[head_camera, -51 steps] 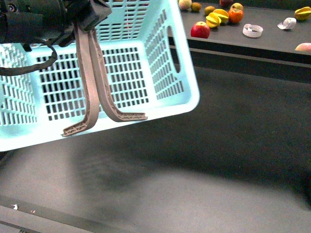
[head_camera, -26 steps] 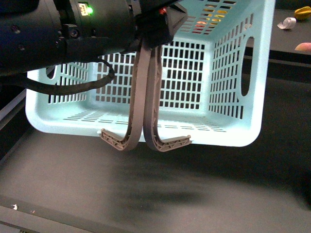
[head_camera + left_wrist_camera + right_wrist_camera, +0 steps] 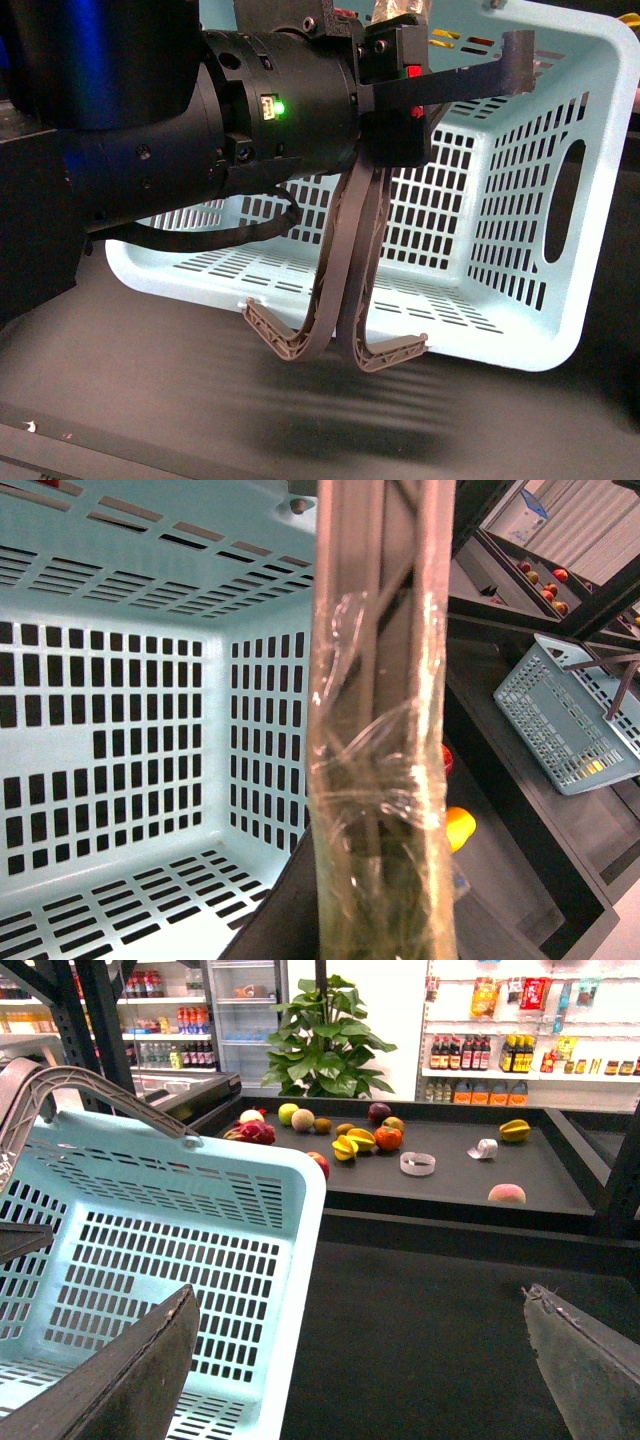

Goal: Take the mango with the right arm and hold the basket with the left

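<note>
The light blue-green basket (image 3: 520, 250) hangs tilted in mid-air in the front view. My bulky black left arm fills the upper left. The left gripper (image 3: 340, 330) is shut on the basket's grey handles (image 3: 460, 78), their curved ribbed ends (image 3: 352, 240) hanging together in front of the slotted wall. In the left wrist view a smooth yellow-orange fruit, seemingly the mango (image 3: 456, 827), peeks out past the taped handle (image 3: 375, 730) on the dark shelf. My right gripper (image 3: 370, 1360) is open and empty over the dark surface, with the basket (image 3: 180, 1230) beside it.
Several fruits lie on the far dark shelf (image 3: 450, 1185), with a red apple (image 3: 318, 1163), a peach (image 3: 507, 1193) and a white ring (image 3: 417, 1163). A second blue basket (image 3: 570, 720) sits on a side shelf. A potted plant (image 3: 325, 1035) and store shelves stand behind.
My left arm and the basket have swung right and closer to the front camera. The arm now fills the upper left and the basket hides the fruit shelf.
</note>
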Available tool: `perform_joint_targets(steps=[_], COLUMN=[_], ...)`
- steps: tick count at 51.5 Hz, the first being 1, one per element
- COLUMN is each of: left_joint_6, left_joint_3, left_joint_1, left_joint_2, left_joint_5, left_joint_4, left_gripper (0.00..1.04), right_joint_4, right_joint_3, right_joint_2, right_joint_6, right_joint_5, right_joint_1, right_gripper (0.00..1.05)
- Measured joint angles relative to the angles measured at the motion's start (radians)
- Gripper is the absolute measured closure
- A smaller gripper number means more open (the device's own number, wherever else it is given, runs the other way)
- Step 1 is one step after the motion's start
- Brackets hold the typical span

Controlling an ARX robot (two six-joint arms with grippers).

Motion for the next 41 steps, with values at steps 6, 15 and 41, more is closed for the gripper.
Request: perform_joint_targets(steps=[6, 15, 41], left_joint_6=[0.002, 0.005, 0.006], left_joint_3=[0.005, 0.005, 0.005], left_joint_1=[-0.003, -0.003, -0.003], left_joint_2=[0.000, 0.000, 0.000], left_joint_5=[-0.018, -0.025, -0.024], left_joint_4=[-0.007, -0.008, -0.008], left_gripper=[0.95, 0.95, 0.95], right_joint_4=[0.000, 0.000, 0.301], right_joint_3=[0.000, 0.000, -0.002], right_joint_2=[0.000, 0.000, 0.241], right_joint_6=[0.000, 0.000, -0.058], right_joint_5=[0.000, 0.000, 0.005], right_joint_1=[0.000, 0.000, -0.132], right_gripper=[0.08, 0.08, 0.08])
